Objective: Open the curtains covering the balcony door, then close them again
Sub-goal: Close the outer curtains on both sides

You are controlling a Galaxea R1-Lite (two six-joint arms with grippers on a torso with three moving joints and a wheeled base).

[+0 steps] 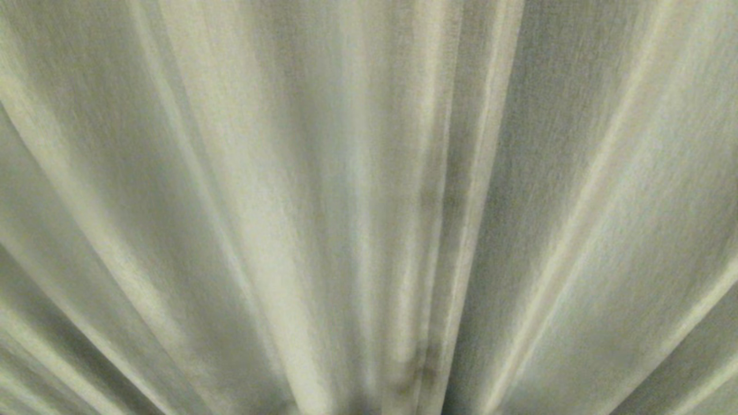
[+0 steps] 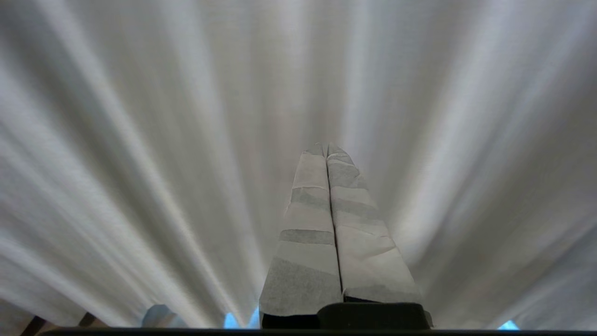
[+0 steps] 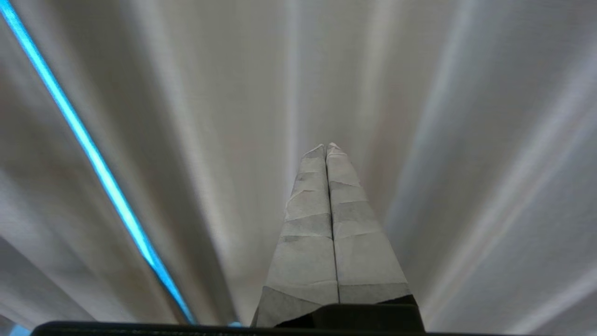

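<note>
Pale pleated curtains (image 1: 369, 207) fill the whole head view, hanging drawn shut straight ahead. Before the fabric, the left gripper (image 2: 325, 148) and right gripper (image 3: 326, 147) both point forward, fingers pressed together, holding nothing.

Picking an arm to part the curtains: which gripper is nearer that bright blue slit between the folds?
Right. The slit shows only beside the shut right gripper; the shut left gripper faces curtains with only small blue glimpses low down.

Right hand (image 3: 327, 147) – taped fingers (image 3: 305, 242) pressed together – before pleated pale curtains (image 3: 466, 140).
</note>
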